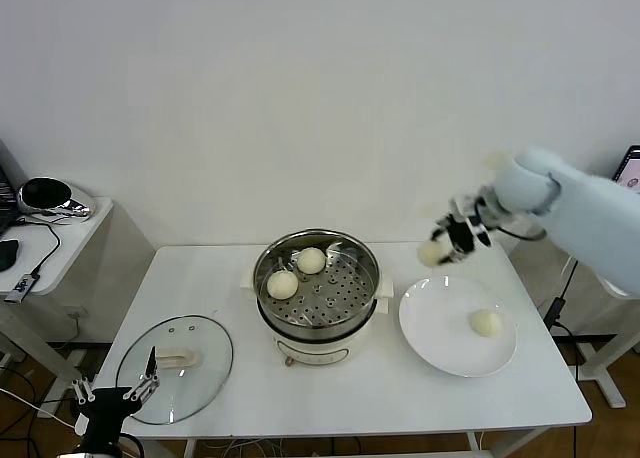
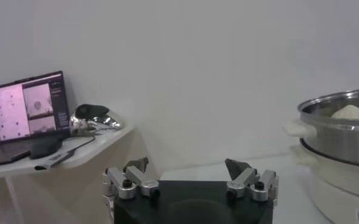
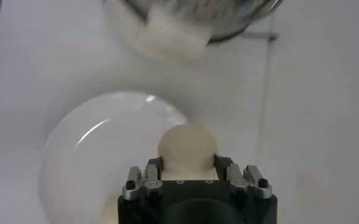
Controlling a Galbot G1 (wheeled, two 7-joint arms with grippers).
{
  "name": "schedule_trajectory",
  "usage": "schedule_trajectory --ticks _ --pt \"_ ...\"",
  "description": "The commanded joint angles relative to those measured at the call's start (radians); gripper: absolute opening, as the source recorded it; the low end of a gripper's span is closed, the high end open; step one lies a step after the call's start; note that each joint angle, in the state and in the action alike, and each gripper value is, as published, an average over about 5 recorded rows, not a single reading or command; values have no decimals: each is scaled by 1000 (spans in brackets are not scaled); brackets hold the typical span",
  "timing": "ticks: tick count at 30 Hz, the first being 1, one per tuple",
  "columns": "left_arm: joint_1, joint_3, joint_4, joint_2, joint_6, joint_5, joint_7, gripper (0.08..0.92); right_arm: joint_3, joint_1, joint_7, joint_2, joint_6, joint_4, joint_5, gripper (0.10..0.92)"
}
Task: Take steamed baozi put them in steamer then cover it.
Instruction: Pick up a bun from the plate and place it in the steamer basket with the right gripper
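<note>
The steel steamer (image 1: 318,323) stands mid-table with two baozi (image 1: 282,285) (image 1: 312,261) on its perforated tray. My right gripper (image 1: 437,250) is shut on a third baozi (image 3: 188,147) and holds it in the air between the steamer and the white plate (image 1: 430,330). A fourth baozi (image 1: 486,322) lies on that plate. The glass cover (image 1: 205,370) with its cream handle lies flat on the table at the front left. My left gripper (image 1: 118,391) is open and empty at the table's front left edge, beside the cover. The steamer's rim shows in the left wrist view (image 2: 344,128).
A side table (image 1: 60,240) with a laptop and a shiny device stands to the left. The table's front edge runs close below the cover and the left gripper. A white wall is behind the table.
</note>
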Motion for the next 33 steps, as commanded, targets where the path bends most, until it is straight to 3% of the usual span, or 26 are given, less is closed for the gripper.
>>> schedule_trajectory --ticks 1,14,21,33 --pt "-2 -3 -2 -2 0 -1 0 823 -117 175 15 219 118 -6 123 543" --pt "9 -31 -29 -15 1 -11 -3 823 -236 73 61 492 392 -79 18 543" --pt "18 -38 -39 -21 -1 -16 -4 823 -269 33 47 516 523 -99 -148 551" --pt "12 -37 -32 -22 -3 -20 -6 823 -271 -12 46 495 582 -82 -265 552"
